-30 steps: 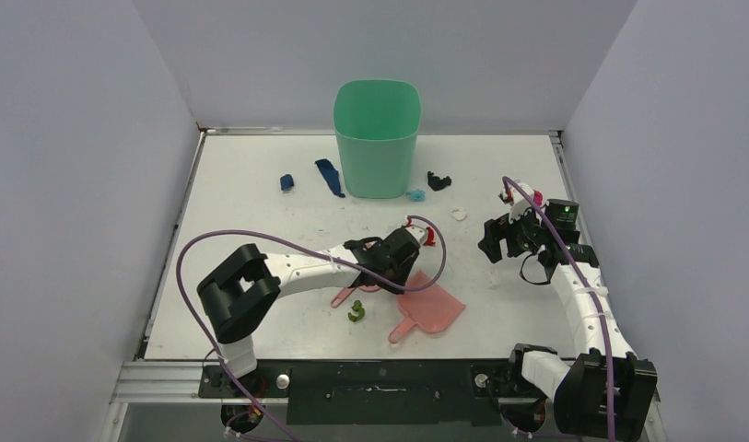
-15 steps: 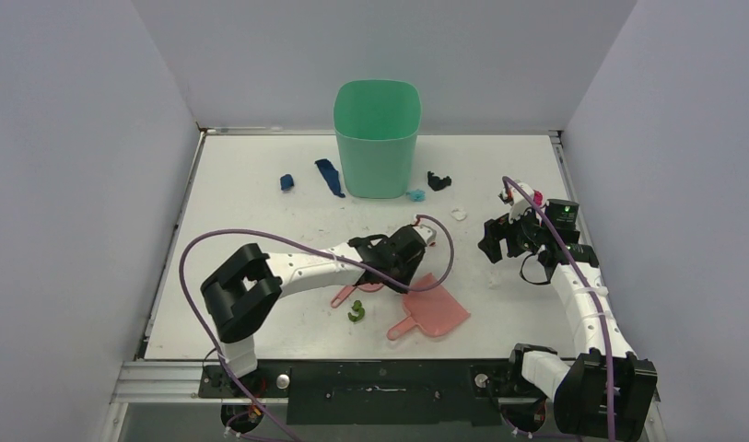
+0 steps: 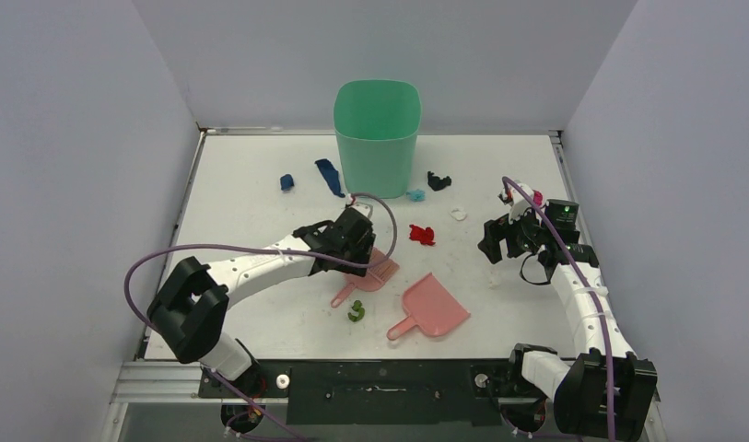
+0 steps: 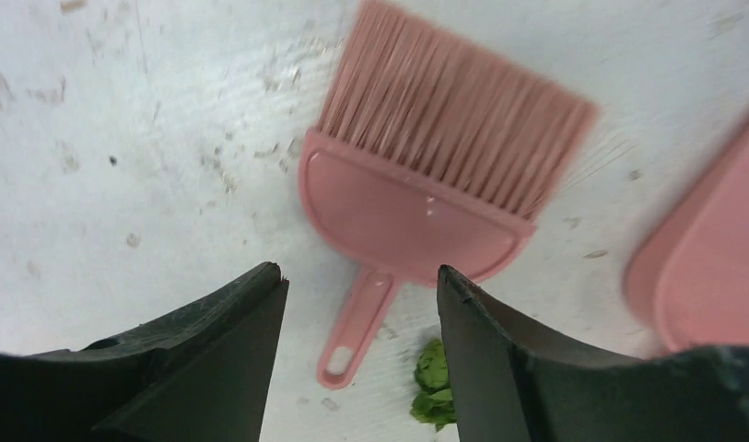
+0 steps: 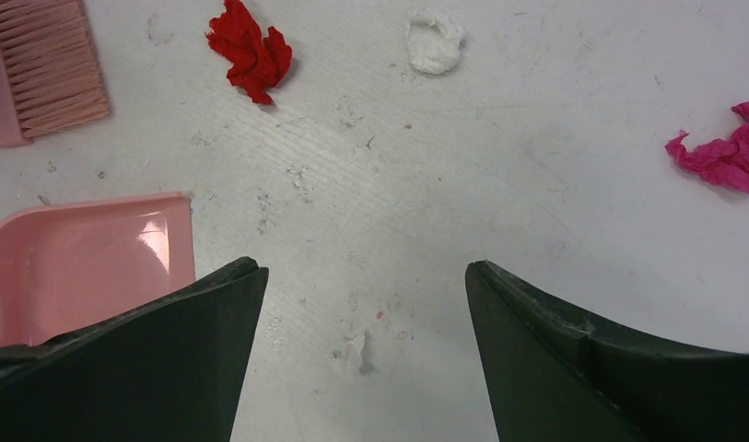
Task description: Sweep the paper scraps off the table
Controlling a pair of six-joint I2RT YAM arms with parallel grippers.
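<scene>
Pink plastic hand brush (image 4: 416, 198) lies ungrasped on the white desk (image 3: 241, 203) — left jaws parted above it, right jaws parted, empty. Crumpled paper scraps (image 3: 422, 235) litter the desk, unswept; next, presumably: grip the handle.

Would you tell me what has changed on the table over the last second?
The left end effector drew back leftward from the pink dustpan and opened, now empty above the pink hand brush, uncovering the red paper scrap. The right end effector, green bin and other scraps stayed put.
</scene>
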